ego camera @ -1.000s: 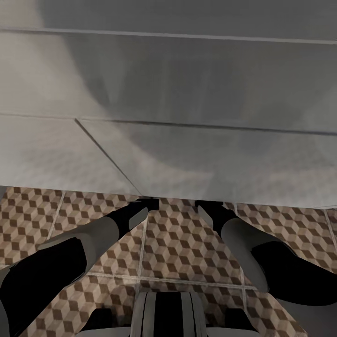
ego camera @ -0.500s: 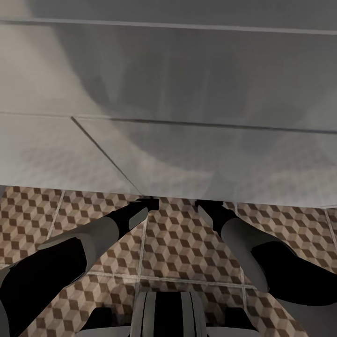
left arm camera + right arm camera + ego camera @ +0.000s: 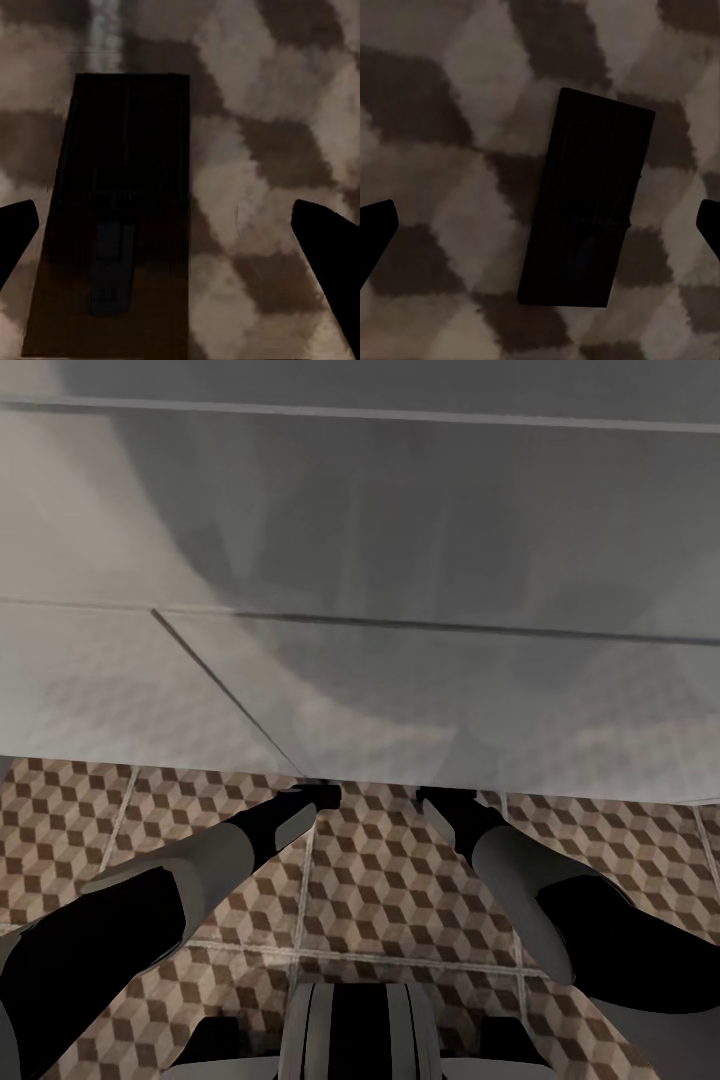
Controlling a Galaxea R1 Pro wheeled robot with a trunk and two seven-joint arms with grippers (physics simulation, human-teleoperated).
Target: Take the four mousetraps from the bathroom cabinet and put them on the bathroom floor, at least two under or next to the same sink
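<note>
A: What is seen beneath the left gripper [image 3: 180,232]?

B: A mousetrap [image 3: 112,217] is seen lying flat on the bathroom floor [image 3: 255,112], a dark-brown board with a faint metal part near one end. The fingers are spread wide, one tip on either side, and nothing is held between them. The board is nearer one fingertip than the other.

A: And beneath the right gripper [image 3: 540,232]?

B: A second mousetrap [image 3: 585,199] is seen, also flat on the patterned tiles and slightly askew to the gripper. That gripper is likewise opened wide and empty, its tips well clear of the board.

A: Where is all this placed in the room?

B: In the head view both forearms are reached down under the white sink [image 3: 400,690], whose front edge hides the grippers. So the two traps are judged to lie under it or right at its edge, on the cube-patterned tiles.

A: How should such a trap be expected to handle?

B: It is judged to be light, stiff and thin, easily nudged across smooth tile. If one must be lifted again, it is best pinched across the narrow width, on the bare long edges, with the wire parts avoided. A low approach would be needed, since little height is offered for the fingers.

A: What could go wrong?

B: A board could be knocked aside as an arm is withdrawn.
</note>
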